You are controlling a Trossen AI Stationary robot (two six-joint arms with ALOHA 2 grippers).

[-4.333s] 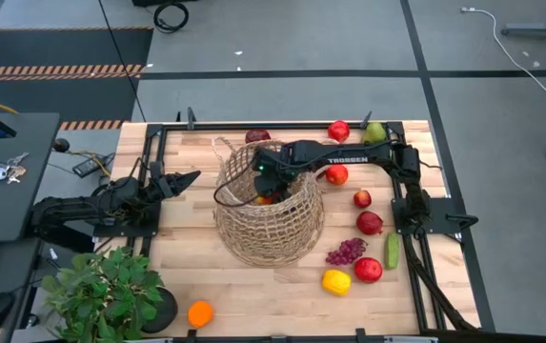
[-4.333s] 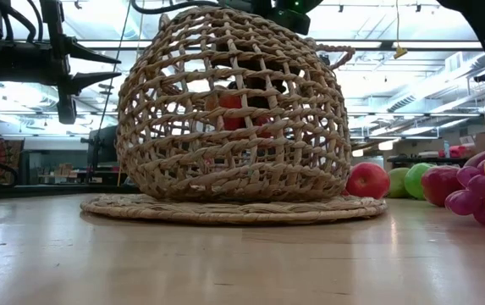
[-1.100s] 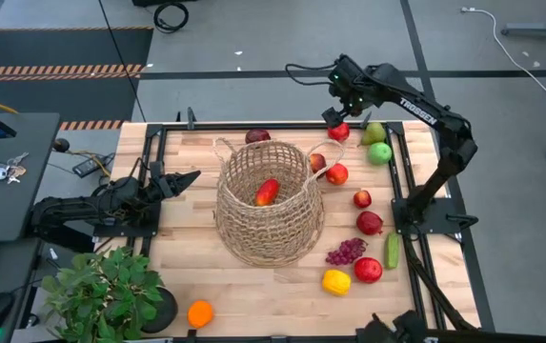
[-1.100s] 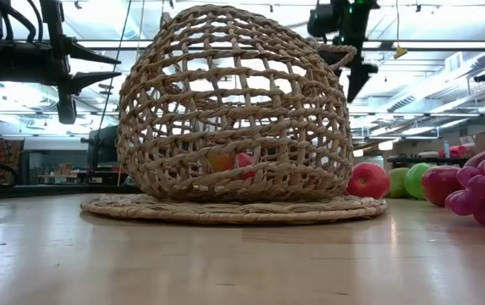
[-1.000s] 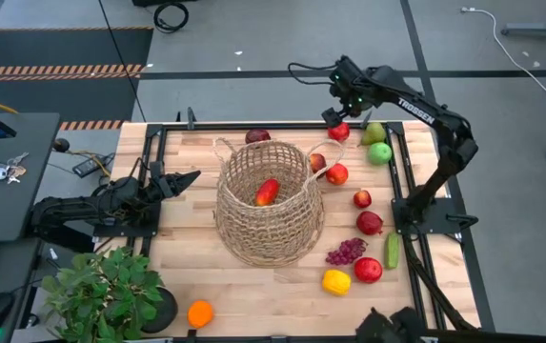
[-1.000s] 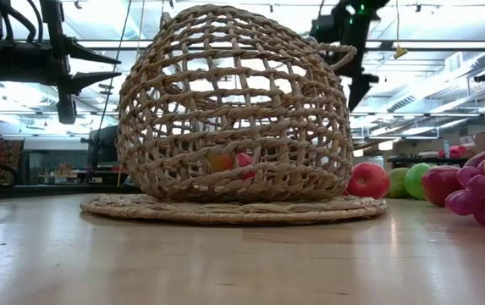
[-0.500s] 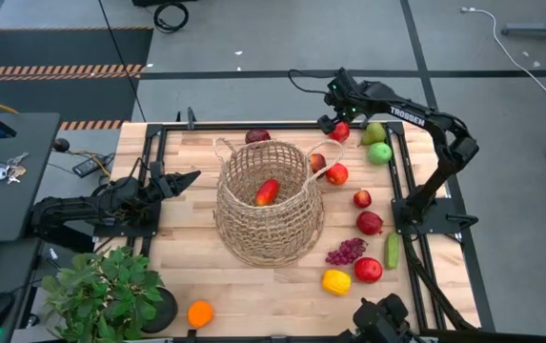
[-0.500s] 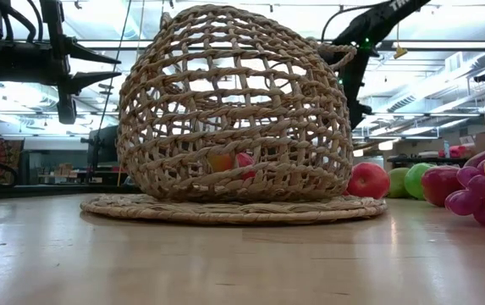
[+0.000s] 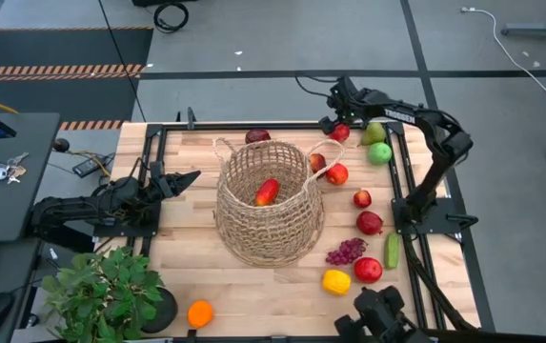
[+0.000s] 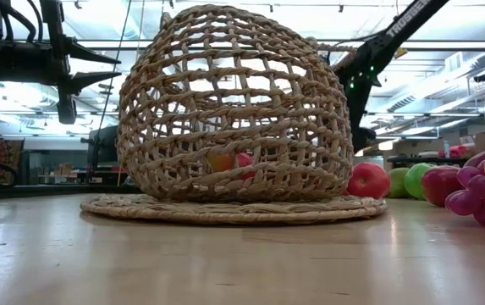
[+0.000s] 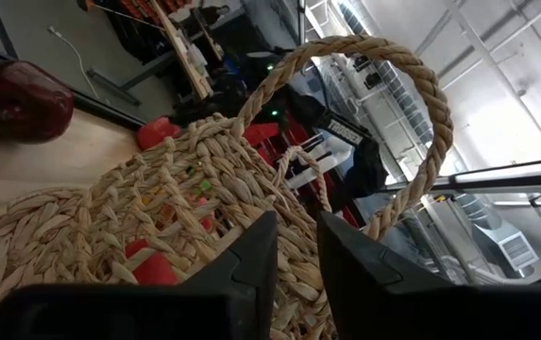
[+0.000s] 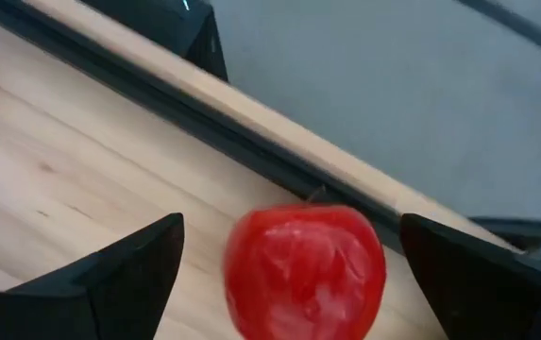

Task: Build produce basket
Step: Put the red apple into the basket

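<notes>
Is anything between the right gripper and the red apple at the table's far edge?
Nothing visible. The right gripper is open, its fingers either side of the red apple with only bare table around it. The left gripper waits partly open, left of the basket.

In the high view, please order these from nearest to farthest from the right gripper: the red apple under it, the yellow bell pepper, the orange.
From the right gripper:
1. Red apple, far edge, between the open fingers.
2. Yellow bell pepper, near right.
3. Orange, near left, beside the plant.
</notes>
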